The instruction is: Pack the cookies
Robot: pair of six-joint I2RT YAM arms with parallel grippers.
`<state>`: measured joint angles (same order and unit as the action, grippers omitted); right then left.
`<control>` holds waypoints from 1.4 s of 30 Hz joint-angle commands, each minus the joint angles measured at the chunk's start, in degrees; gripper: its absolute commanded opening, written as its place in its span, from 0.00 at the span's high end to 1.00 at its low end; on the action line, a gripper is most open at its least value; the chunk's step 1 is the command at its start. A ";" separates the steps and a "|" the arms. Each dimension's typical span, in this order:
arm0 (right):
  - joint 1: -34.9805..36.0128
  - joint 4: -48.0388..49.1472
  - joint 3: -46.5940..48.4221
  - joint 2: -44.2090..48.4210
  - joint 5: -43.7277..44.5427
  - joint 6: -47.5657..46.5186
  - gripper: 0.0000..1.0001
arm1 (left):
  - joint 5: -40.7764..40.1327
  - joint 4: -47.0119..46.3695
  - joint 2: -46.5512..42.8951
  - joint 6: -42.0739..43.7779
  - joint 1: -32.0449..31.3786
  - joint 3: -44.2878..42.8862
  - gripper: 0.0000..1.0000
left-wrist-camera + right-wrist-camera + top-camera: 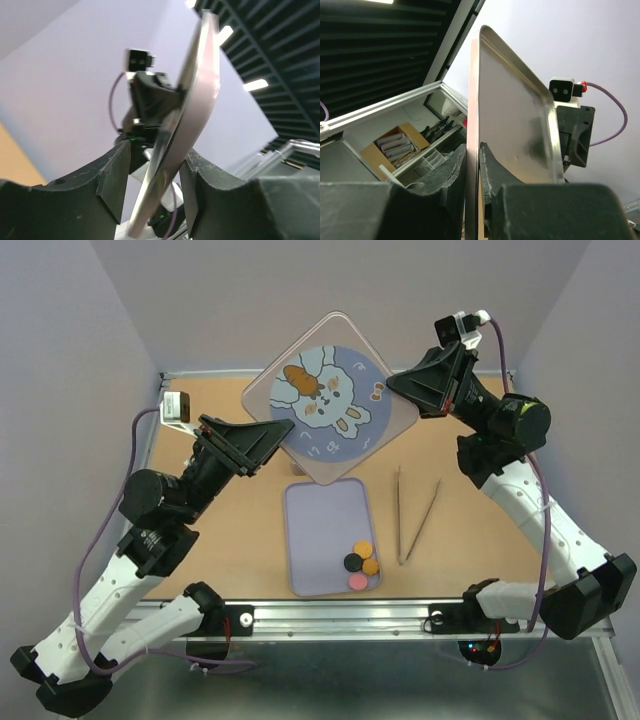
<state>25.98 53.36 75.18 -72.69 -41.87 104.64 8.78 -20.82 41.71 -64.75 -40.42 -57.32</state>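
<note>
Right tool pinches shiny square lid [335,360] (rabbit-printed); left tool is open around its edge.

Blocked at rear centre by lid [330,400], raised off the desk [250,560] and tilted, spanning from left hand [283,430] to right hand [397,386]. Open from above over tray [305,530], except near right corner, filled by cookies [362,562]. Narrow lane between tray and tweezers [399,515], lying just right of it. Bare desk strip left of tray, flanked by left arm [150,500]. Wider bare patch right of tweezers, bounded by right arm [520,480].
</note>
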 commanded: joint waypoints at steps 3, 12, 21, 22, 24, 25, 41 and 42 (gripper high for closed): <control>0.39 3.68 -2.58 1.58 2.67 -1.45 0.99 | -4.63 8.77 -3.65 2.70 0.17 -0.95 0.42; -1.36 1.57 -6.62 1.06 5.04 -2.25 1.00 | -8.25 15.80 -6.73 3.14 0.17 -0.16 0.39; -7.26 -4.14 -13.03 -2.37 9.87 -3.56 1.00 | -18.25 26.95 -8.14 5.94 0.26 -3.40 0.33; -7.26 -4.58 -13.82 -2.81 10.57 -4.09 1.00 | -19.31 28.62 -7.70 6.47 0.26 -4.11 0.32; -7.43 -5.20 -16.46 -4.21 13.12 -4.88 1.00 | -21.51 33.02 -5.78 8.32 0.26 -6.22 0.30; -7.43 -5.20 -17.16 -4.74 13.91 -5.23 1.00 | -21.95 34.25 -4.72 9.46 0.26 -6.75 0.30; -7.43 9.28 -22.34 -28.19 21.65 -1.38 0.99 | 7.03 28.03 25.16 33.09 25.91 -8.25 0.27; -7.35 13.13 -23.14 -29.78 22.87 0.55 1.00 | 8.18 26.89 27.96 33.98 26.53 -7.81 0.27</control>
<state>18.76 51.94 54.83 -98.15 -22.83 100.31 7.86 12.82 67.20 -37.58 -16.88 -65.63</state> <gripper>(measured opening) 0.177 0.734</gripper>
